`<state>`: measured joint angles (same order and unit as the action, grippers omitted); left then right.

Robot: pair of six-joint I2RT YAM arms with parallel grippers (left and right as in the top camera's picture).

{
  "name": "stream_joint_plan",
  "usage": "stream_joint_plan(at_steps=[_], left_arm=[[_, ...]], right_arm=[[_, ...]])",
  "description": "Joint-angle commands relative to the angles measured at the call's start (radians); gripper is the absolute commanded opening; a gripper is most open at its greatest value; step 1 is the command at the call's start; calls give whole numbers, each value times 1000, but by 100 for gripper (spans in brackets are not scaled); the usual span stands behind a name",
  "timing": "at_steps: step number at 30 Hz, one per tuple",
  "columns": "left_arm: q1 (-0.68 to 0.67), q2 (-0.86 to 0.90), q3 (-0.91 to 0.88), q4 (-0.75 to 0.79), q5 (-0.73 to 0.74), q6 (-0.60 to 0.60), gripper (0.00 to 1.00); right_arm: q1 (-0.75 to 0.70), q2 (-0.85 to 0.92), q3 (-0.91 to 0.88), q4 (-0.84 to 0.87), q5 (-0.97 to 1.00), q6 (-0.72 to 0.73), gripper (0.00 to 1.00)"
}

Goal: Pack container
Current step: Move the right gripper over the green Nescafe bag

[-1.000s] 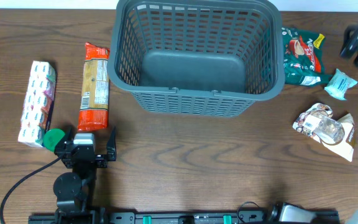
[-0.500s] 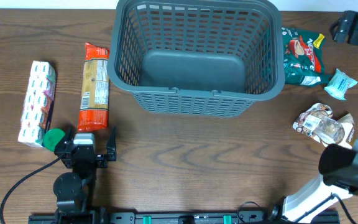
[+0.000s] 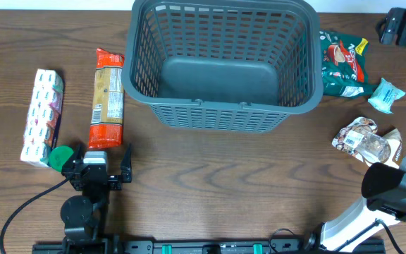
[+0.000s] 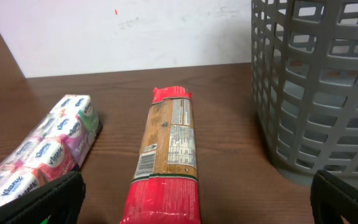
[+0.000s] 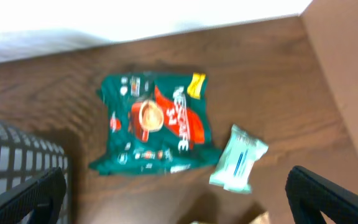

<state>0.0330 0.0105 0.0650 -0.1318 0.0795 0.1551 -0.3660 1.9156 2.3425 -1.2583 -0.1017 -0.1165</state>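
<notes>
The container [image 3: 220, 116] is a large dark grey lattice basket at the back centre with nothing inside; its wall also fills the right of the left wrist view [image 4: 316, 93]. My left gripper [image 3: 95, 151] stands open just in front of the near end of a long orange-and-red biscuit packet [image 3: 107, 99]. In the left wrist view that packet [image 4: 166, 149] lies straight ahead between the open jaws of the gripper [image 4: 194, 208]. My right gripper [image 3: 399, 28] hangs open at the far right, above a green coffee packet [image 5: 154, 124] and a small pale mint packet [image 5: 238, 158].
A tissue pack [image 3: 42, 116] lies left of the biscuit packet. Right of the basket are the green packet [image 3: 342, 63], the mint packet [image 3: 385, 95] and a crumpled clear-and-brown wrapper [image 3: 371, 144]. The right arm's base link [image 3: 393, 190] crosses the near right corner.
The right arm has swung into the near right corner of the overhead view and its gripper has shifted toward the table's far edge. The left arm has not moved.
</notes>
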Motion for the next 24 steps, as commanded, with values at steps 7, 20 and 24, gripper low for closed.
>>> stream_joint_plan(at_steps=[7, 20, 24], left_arm=[[5, -6, -25, -10, 11, 6, 98], [5, -6, -25, -10, 10, 6, 99], [5, -5, -25, -10, 10, 6, 98]], right_arm=[[9, 75, 16, 13, -24, -19, 99], [23, 290, 18, 19, -56, -46, 99], [42, 293, 19, 37, -33, -58, 99]])
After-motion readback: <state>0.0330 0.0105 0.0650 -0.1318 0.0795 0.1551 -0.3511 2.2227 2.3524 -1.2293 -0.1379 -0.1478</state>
